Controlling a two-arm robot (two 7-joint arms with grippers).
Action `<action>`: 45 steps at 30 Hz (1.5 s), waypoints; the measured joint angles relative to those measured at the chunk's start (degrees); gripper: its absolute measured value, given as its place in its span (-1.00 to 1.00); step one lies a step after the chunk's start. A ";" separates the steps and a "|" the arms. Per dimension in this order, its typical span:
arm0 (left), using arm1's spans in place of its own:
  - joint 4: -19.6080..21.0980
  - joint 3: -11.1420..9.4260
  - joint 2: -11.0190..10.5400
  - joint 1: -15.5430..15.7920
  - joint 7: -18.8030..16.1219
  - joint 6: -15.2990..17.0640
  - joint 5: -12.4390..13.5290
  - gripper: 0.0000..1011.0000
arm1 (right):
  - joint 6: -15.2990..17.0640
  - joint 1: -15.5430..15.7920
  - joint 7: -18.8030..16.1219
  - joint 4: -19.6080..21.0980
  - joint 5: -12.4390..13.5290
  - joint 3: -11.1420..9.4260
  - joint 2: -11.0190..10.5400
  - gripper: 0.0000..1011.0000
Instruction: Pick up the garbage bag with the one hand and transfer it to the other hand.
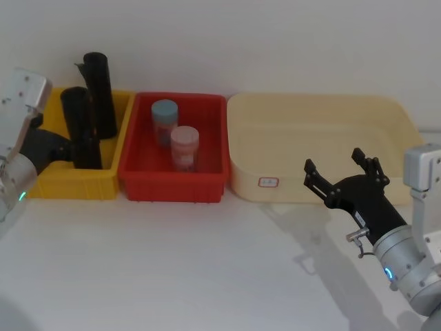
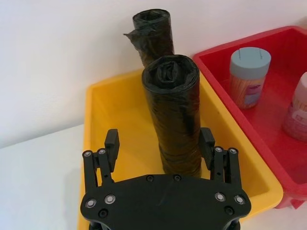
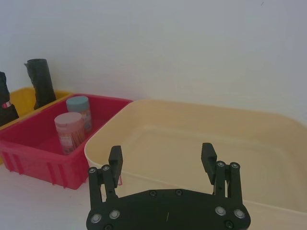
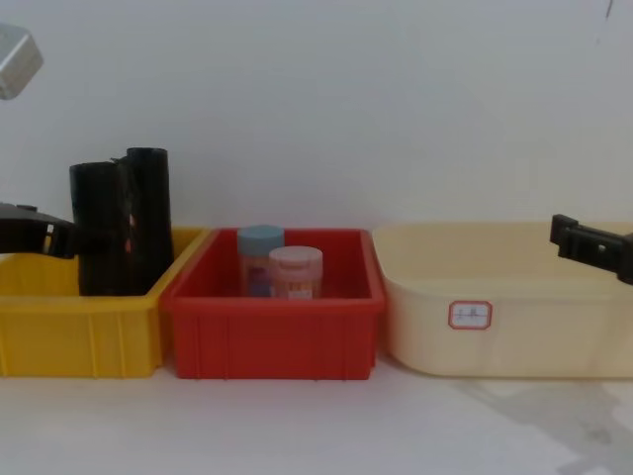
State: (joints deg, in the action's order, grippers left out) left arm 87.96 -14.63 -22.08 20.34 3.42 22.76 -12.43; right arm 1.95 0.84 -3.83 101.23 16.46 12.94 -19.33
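Garbage bag (image 2: pixel 175 110), a thick black roll with a small red mark (image 3: pixel 5 104), upright in the yellow bin (image 1: pixel 76 185) at the robot's far left, nearer of two such rolls; second black roll (image 1: pixel 100 93) just behind it at the back of the same bin. Left gripper (image 2: pixel 159 139), on the green-ringed arm, released and spread wide, one finger on either side of the garbage bag's lower half, not clenched on it. Right gripper (image 1: pixel 335 164), on the blue-ringed arm, likewise released with fingers apart, hovering at the robot's right by the front wall of the cream tub (image 1: pixel 241 172), well apart from the garbage bag. Red bin (image 1: pixel 172 186) between yellow bin and cream tub, holding a blue-lidded jar (image 1: pixel 165 121) and, just in front of it, a pink-lidded jar (image 1: pixel 185 147), both upright. All three containers side by side on the white tabletop (image 1: pixel 172 262); small red-framed label (image 1: pixel 268 182) on the cream tub's front
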 joint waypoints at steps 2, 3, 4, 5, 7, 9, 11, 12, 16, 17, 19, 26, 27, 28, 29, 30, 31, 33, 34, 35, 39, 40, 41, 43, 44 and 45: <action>-0.42 0.12 0.15 0.24 0.50 0.04 -0.37 0.98 | 0.00 0.00 0.00 0.00 0.00 0.00 0.00 0.98; -0.74 0.24 0.26 0.39 0.76 0.07 -0.56 0.98 | 0.00 0.00 0.00 0.00 0.00 0.00 0.00 0.98; -1.19 0.41 0.44 0.59 1.30 0.14 -1.02 0.98 | 0.00 0.00 0.00 0.00 0.00 0.00 0.00 0.98; -1.42 0.51 0.53 0.68 1.65 0.20 -1.33 0.98 | 0.00 0.00 0.00 0.00 0.00 0.00 0.00 0.98; -2.10 0.86 0.85 0.95 2.51 0.32 -2.10 0.98 | 0.00 0.00 0.00 0.00 0.00 0.00 0.00 0.98; -2.64 1.15 1.14 1.14 3.22 0.37 -2.75 0.98 | 0.00 0.00 0.00 0.00 0.00 0.00 0.00 0.98; -3.22 1.45 1.42 1.29 3.81 0.38 -3.31 0.98 | 0.00 0.00 0.00 0.00 0.00 0.00 0.00 0.98; -3.70 1.69 1.68 1.42 4.37 0.38 -3.86 0.98 | 0.00 0.00 0.00 0.00 0.00 0.00 0.00 0.98; -5.16 2.45 2.46 1.71 5.95 0.05 -5.55 0.98 | 0.00 0.00 0.00 0.00 0.00 0.00 0.00 0.98; -5.16 2.45 2.46 1.71 5.95 0.05 -5.55 0.98 | 0.00 0.00 0.00 0.00 0.00 0.00 0.00 0.98; -5.99 2.88 2.96 1.78 6.59 -0.46 -6.35 0.98 | 0.00 0.00 0.00 0.00 0.00 0.00 0.00 0.98; -7.16 3.49 3.91 1.80 7.35 -1.84 -7.52 0.98 | 0.00 0.00 0.00 0.00 0.00 0.00 0.00 0.98; -7.25 3.53 4.00 1.79 7.40 -2.06 -7.60 0.98 | 0.00 0.00 0.00 0.00 0.00 0.00 0.00 0.98; -7.40 3.60 4.16 1.77 7.43 -2.36 -7.67 0.98 | 0.00 0.00 0.00 0.00 0.00 0.00 0.00 0.98; -7.49 3.65 4.27 1.76 7.47 -2.52 -7.71 0.98 | 0.00 0.00 0.00 0.00 0.00 0.00 0.00 0.98; -7.54 3.68 4.34 1.74 7.49 -2.63 -7.73 0.98 | 0.00 0.00 0.00 0.00 0.00 0.00 0.00 0.98; -7.60 3.71 4.41 1.74 7.51 -2.76 -7.76 0.98 | 0.00 0.00 0.00 0.00 0.00 0.00 0.00 0.98; -7.76 3.79 4.63 1.71 7.55 -3.10 -7.84 0.98 | 0.00 0.00 0.00 0.00 0.00 0.00 0.00 0.98; -7.86 3.83 4.75 1.70 7.57 -3.28 -7.89 0.98 | 0.00 0.00 0.00 0.00 0.00 0.00 0.00 0.98; -7.90 3.85 4.80 1.69 7.57 -3.38 -7.91 0.98 | 0.00 0.00 0.00 0.00 0.00 0.00 0.00 0.98; -8.08 3.94 5.00 1.66 7.61 -3.71 -8.00 0.98 | 0.00 0.00 0.00 0.00 0.00 0.00 0.00 0.98; -8.10 3.96 5.04 1.66 7.61 -3.75 -8.01 0.98 | 0.00 0.00 0.00 0.00 0.00 0.00 0.00 0.98; -8.12 3.99 5.08 1.65 7.62 -3.81 -8.01 0.98 | 0.00 0.00 0.00 0.00 0.00 0.00 0.00 0.98; -8.14 4.03 5.10 1.63 7.59 -3.86 -7.97 0.98 | 0.00 0.00 0.00 0.00 0.00 0.00 0.00 0.98; -8.15 4.04 5.11 1.63 7.56 -3.88 -7.90 0.98 | 0.00 0.00 0.00 0.00 0.00 0.00 0.00 0.98; -8.18 4.06 5.11 1.63 7.49 -3.91 -7.83 0.98 | 0.00 0.00 0.00 0.00 0.00 0.00 0.00 0.98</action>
State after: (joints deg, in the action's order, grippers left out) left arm 79.77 -10.57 -16.96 21.97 10.91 18.86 -20.25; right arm 1.95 0.84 -3.83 101.23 16.47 12.94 -19.33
